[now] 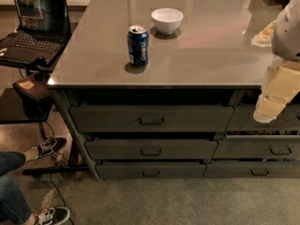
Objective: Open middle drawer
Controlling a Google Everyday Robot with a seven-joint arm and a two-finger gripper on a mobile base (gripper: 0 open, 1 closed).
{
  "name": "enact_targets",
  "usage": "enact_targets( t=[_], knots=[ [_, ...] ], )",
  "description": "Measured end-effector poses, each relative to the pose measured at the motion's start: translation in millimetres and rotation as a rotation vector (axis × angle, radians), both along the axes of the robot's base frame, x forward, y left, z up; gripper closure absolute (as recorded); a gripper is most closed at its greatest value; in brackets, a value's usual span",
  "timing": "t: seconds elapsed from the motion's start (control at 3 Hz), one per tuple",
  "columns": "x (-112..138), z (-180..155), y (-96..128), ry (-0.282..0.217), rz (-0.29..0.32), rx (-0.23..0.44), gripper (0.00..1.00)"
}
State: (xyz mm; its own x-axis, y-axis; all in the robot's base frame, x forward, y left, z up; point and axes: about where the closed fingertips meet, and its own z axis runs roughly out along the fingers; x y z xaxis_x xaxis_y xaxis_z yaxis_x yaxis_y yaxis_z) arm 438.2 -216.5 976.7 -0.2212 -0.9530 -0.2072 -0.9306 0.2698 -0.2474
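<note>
1. Middle drawer (151, 149): second of three in left stack under the surface (211, 55); small pull handle (151, 152) at front centre.
2. Tool (265, 115): at right edge, before the upper right drawer (241, 122), well apart from that handle; open and empty.
3. On surface: blue Pepsi can (138, 45) upright; white bowl (167, 20) near, behind it.

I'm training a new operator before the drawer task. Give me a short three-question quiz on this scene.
1. True or false: the blue soda can stands upright on the grey countertop.
2. Which is nearer the can: A, the white round bowl, or B, the open black laptop?
3. The cream-coloured gripper hangs at the right edge, beside the counter. Does it touch the small handle of the dark wooden middle drawer?
Key: 1 true; 2 A; 3 no.
</note>
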Motion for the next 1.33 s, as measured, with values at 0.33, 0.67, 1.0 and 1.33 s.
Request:
enact_targets(
  t=[0.33,0.67,1.0,1.33],
  knots=[
    [0.0,-0.1,0.0,0.0,0.0,0.0,0.0],
    [-1.0,-20.5,-1.2,-0.006,-0.002,0.012,0.0],
    [-9.3,-81.5,4.2,0.012,0.013,0.075,0.0],
    [-14.0,-185.6,12.4,0.093,-0.018,0.148,0.0]
  ],
)
